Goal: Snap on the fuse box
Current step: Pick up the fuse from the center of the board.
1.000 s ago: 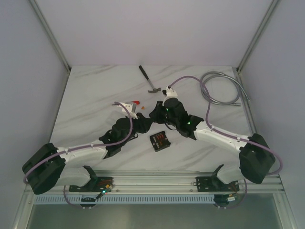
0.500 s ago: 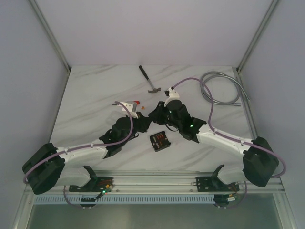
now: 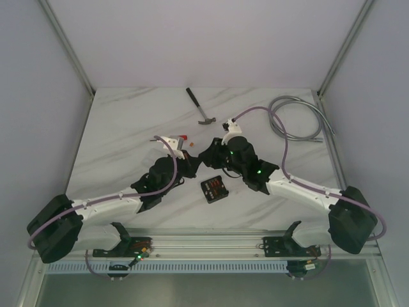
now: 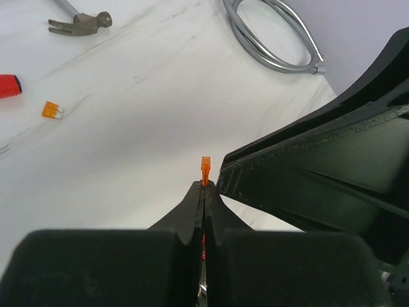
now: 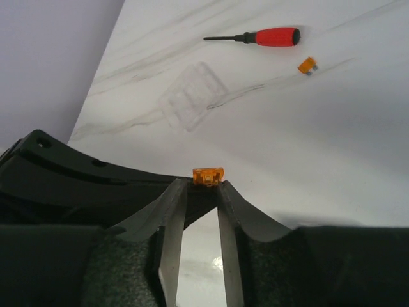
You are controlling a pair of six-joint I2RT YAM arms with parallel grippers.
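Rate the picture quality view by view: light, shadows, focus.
Top external: even, soft light, only faint shadows, fuse box small but legible. Left wrist: near foreground a dark blur, pinched orange fuse crisp, hammer slightly soft. Right wrist: the fuse sharp there too, clear cover almost lost against the white marble table, no glare.

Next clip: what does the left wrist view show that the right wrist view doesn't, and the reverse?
Left wrist only: the hammer and the grey coiled cable. Right wrist only: the clear plastic cover and the metal shaft of the screwdriver. Both: the held orange fuse up in the foreground, the loose orange fuse on the marble table, and the screwdriver's red handle, though only its end shows in the left wrist view.
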